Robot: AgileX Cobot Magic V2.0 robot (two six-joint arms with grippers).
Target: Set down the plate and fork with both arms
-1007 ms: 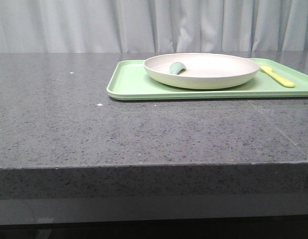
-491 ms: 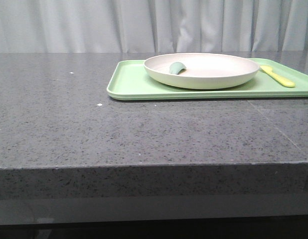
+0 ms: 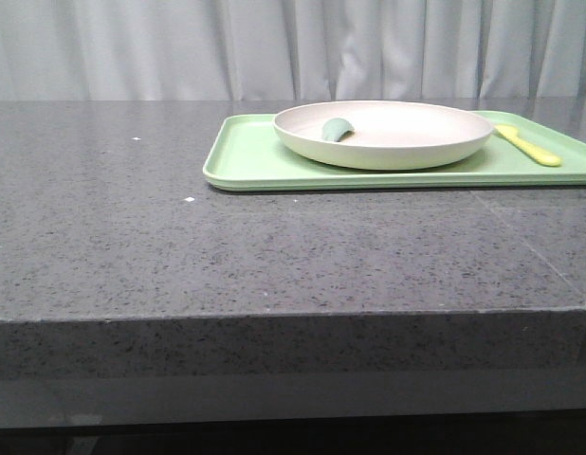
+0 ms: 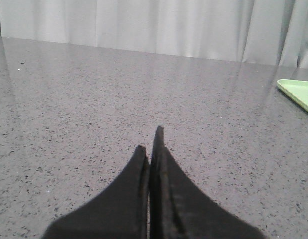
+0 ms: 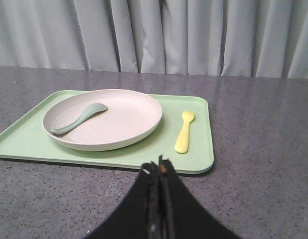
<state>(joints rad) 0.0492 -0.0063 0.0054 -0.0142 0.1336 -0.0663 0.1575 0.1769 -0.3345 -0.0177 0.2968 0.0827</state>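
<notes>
Both claws pressed together and empty: left gripper (image 4: 150, 142) low over bare grey stone table (image 3: 179, 246), right gripper (image 5: 159, 167) facing the tray's near edge. Round cream-white plastic plate (image 5: 109, 117), grey-green spoon (image 5: 79, 118) lying in it, sits on the flat light-green tray (image 5: 24, 137); small pale-yellow plastic fork (image 5: 184, 132) lies just beside it, apart. I judge the job done: plate and fork are already placed on the tray, so both arms just stay back, clear of the 2 rims.
</notes>
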